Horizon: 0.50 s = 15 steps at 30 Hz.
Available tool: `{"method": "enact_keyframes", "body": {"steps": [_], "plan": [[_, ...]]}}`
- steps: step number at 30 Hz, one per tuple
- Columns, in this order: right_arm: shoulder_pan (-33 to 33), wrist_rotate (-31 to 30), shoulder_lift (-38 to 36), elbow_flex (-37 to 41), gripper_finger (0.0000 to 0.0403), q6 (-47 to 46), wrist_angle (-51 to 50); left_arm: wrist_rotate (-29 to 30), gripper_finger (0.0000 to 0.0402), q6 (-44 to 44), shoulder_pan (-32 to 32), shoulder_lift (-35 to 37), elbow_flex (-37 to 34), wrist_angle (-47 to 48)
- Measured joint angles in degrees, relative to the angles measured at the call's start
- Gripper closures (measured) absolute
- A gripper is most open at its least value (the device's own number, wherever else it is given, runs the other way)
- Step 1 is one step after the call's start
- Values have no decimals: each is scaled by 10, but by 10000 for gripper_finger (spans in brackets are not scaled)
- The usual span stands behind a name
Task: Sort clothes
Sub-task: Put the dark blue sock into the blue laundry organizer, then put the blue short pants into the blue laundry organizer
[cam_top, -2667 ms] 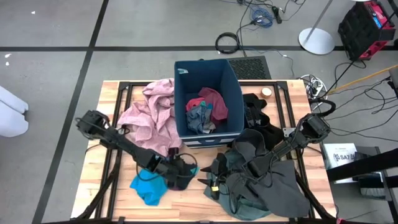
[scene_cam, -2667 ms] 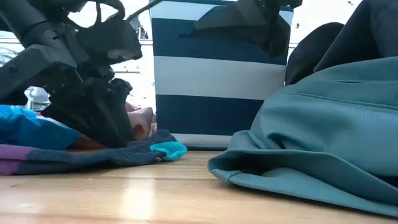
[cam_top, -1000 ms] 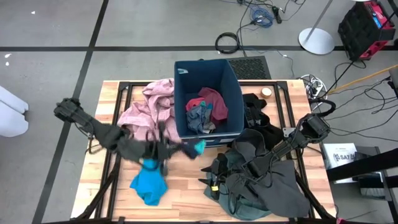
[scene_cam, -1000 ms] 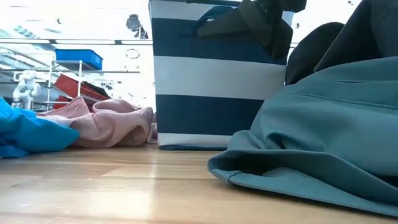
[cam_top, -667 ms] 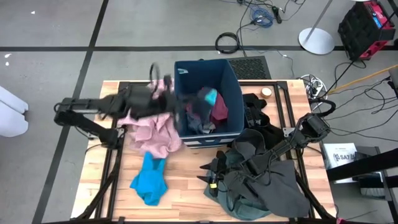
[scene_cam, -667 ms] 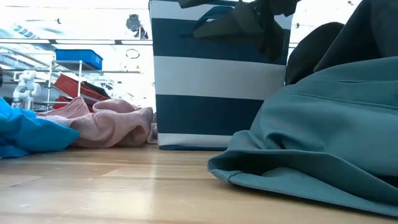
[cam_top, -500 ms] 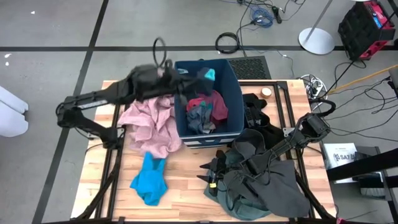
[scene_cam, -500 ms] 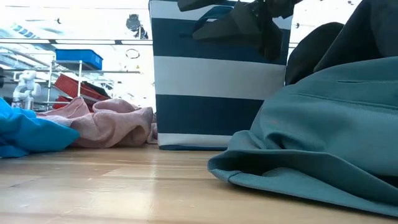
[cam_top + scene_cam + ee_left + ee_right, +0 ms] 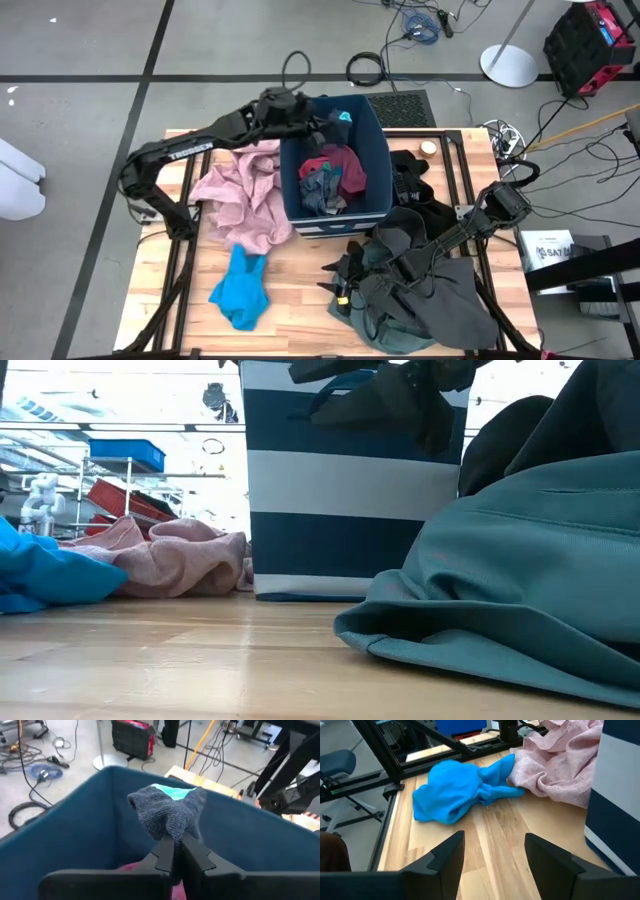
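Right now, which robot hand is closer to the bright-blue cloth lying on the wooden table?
The right gripper. It hovers over the table beside the bright-blue cloth; the left gripper is up over the navy-blue bin.

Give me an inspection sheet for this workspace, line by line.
Surface: wooden table, part covered by clothes.
Job's things: pink garment left of bin; blue piece in front; grey-green pile right; red piece in bin.
Clutter: small round beige item at back right of table.
Hands: left hand over bin, pinching grey sock; right hand open, low by the pile.
Cables: coils on floor.
Surroundings: red-black case.
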<state>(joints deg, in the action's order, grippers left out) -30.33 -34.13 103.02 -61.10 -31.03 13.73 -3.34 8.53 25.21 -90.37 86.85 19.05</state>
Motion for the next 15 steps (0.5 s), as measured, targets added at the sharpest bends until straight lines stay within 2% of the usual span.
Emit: {"method": "enact_keyframes", "body": {"steps": [3,10,15], "plan": [[0,2,0,0,206,0,-13,-16,342,-3,0,-4,0,14],[0,15,0,0,206,-26,-38,-70,227,2,2,6,8,85],[0,15,0,0,206,-37,-38,-111,190,1,3,27,53,176]]}}
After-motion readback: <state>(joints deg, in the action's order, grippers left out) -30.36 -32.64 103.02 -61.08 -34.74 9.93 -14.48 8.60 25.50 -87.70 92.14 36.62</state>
